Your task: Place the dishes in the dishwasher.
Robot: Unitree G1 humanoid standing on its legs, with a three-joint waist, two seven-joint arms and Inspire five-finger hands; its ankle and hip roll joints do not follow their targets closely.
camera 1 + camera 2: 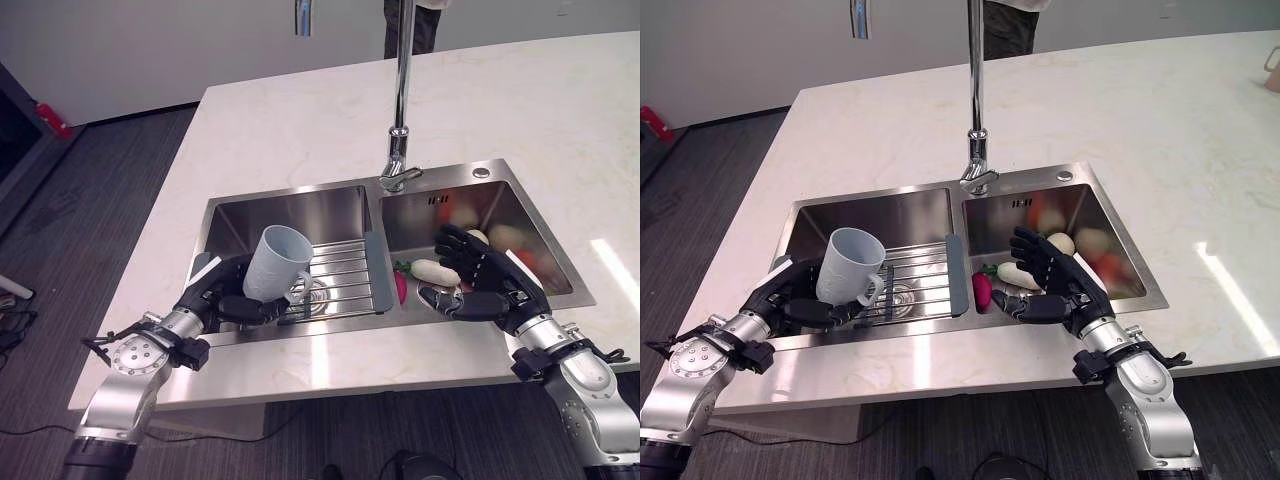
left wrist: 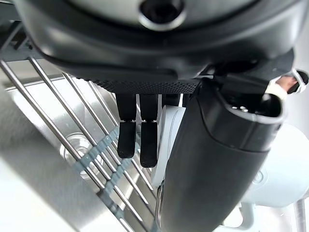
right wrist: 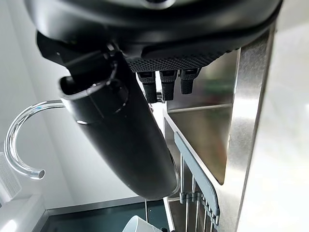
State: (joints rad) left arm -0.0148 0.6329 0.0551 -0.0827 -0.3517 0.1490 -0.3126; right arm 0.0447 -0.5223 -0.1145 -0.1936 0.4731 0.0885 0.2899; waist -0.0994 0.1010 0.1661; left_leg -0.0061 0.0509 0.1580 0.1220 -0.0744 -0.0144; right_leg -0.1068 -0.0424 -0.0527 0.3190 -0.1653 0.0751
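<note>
Left hand [image 1: 222, 296] grips the tilted mug [image 1: 277, 263]; right hand [image 1: 487, 284] hovers, fingers spread.

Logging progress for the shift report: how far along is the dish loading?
Early stage; nothing looks loaded yet. In hand: the left hand grips the pale mug over the wire rack in the sink's left basin. The right hand hovers open over the right basin, where more items still lie. Left: carrying the mug to the dishwasher.

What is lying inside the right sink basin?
The right sink basin holds a white radish, a red item and other pale and red pieces. The right hand covers part of the pile.
</note>
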